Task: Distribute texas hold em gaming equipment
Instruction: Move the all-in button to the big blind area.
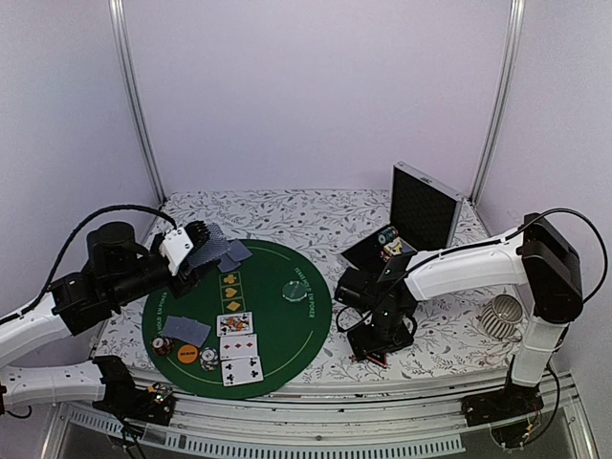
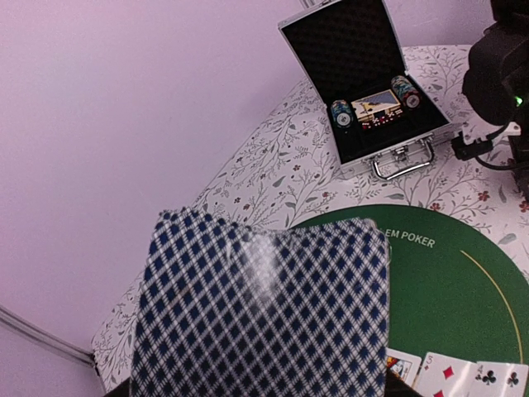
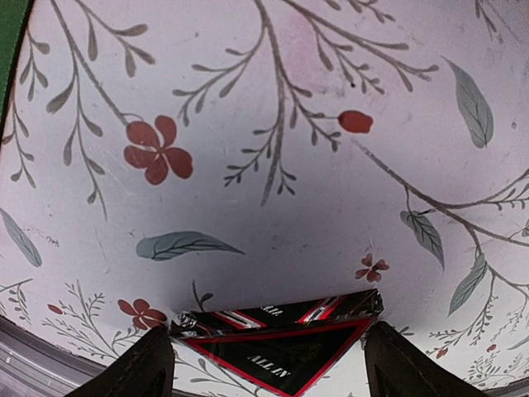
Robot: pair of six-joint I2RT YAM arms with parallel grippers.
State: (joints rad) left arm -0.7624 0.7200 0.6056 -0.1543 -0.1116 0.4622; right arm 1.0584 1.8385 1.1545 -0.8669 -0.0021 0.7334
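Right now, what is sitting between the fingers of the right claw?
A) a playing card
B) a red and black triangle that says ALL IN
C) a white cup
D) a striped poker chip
B: the right wrist view shows the red and black triangle, marked ALL IN, spanning the gap of the right claw just over the flowered tablecloth.

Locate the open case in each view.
Top external: case right of centre, behind the right arm, lid upright.
Left wrist: case at the top, right of centre, open toward the camera.
Right wrist: not in it.
Shared landmark: the floral cloth, in all three.
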